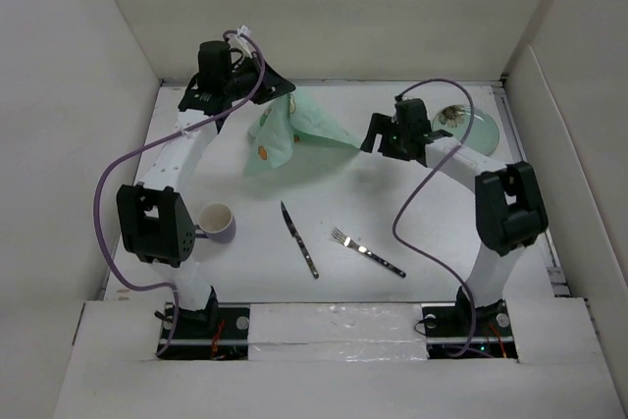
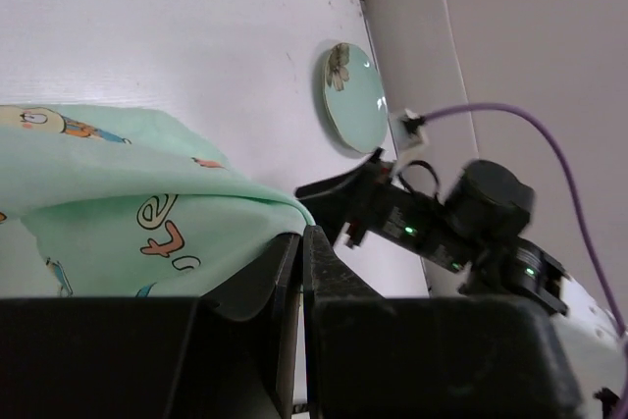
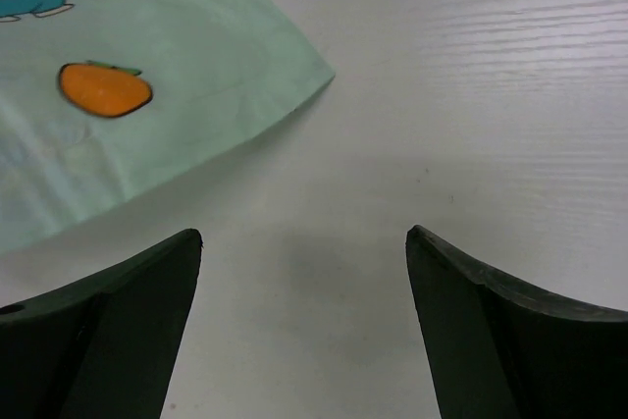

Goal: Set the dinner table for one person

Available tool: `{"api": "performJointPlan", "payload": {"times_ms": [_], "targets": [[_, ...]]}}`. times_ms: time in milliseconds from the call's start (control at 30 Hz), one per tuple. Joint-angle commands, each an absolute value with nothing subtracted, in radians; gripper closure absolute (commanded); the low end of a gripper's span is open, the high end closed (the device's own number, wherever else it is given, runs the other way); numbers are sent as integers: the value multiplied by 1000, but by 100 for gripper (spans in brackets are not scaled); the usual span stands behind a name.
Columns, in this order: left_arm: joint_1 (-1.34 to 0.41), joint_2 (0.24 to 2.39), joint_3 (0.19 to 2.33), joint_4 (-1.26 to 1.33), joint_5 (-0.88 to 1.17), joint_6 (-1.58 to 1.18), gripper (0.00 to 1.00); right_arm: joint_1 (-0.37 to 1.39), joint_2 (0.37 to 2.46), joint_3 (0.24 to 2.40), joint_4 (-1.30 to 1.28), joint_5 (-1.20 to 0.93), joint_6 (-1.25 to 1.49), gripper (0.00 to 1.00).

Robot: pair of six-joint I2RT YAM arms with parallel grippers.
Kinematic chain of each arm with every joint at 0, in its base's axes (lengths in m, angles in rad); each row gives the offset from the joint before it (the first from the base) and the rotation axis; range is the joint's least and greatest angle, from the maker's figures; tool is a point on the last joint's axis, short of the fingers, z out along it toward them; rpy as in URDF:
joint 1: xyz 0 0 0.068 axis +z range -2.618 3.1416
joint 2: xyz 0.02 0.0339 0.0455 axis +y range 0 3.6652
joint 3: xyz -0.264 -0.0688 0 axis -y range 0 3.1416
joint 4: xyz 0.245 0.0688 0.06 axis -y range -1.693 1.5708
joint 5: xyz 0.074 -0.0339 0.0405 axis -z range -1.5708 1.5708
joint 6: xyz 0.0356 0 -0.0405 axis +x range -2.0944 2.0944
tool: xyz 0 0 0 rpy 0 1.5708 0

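— Jaws, both sides: how do they stand?

— Left jaws are pinched tight on an edge of the mint-green placemat. They hold it bunched and lifted at the far side of the dinner table, the white surface that carries everything. Right jaws stand spread with nothing between them, low over bare surface just beside the placemat's right-hand corner.

— So which step is this?

— Laying out the placemat, I'd say; it isn't flat yet. The plate sits far right. The mug, knife and fork lie nearer the arm bases, none of them in place. Next I need the left side to lower and draw the cloth flat without dragging it askew.

— Any writing?

— Orange letters on the print, cut off by a fold; I can't make out a word. Cartoon figures and an orange fruit, no brand.
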State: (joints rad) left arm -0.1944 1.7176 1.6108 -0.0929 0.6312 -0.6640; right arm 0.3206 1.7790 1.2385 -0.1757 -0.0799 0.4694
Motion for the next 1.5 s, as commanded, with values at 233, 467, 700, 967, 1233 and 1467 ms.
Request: {"api": "performJointPlan", "payload": {"times_ms": [233,467,700,967,1233,1467], "targets": [[-190,1632,1634,-181,629,-575,100,288,1856,1232,-15,-229,639,24],[-181,1605,1583,-248,589,-514,100,288,1968,1340,-119,-195,830,27],[-181,1579,1513,-238,588,-489,100,370,2118,1619,-389,72,770,33],[-190,1526,1404,-195,560,-480,100,442,2258,1841,-665,262,709,36],[-190,1516,1341,-183,503,-439,100,462,2332,1917,-759,330,700,64],[-190,1569,1354,-172,477,-431,100,408,2231,1862,-638,281,683,100]]}}
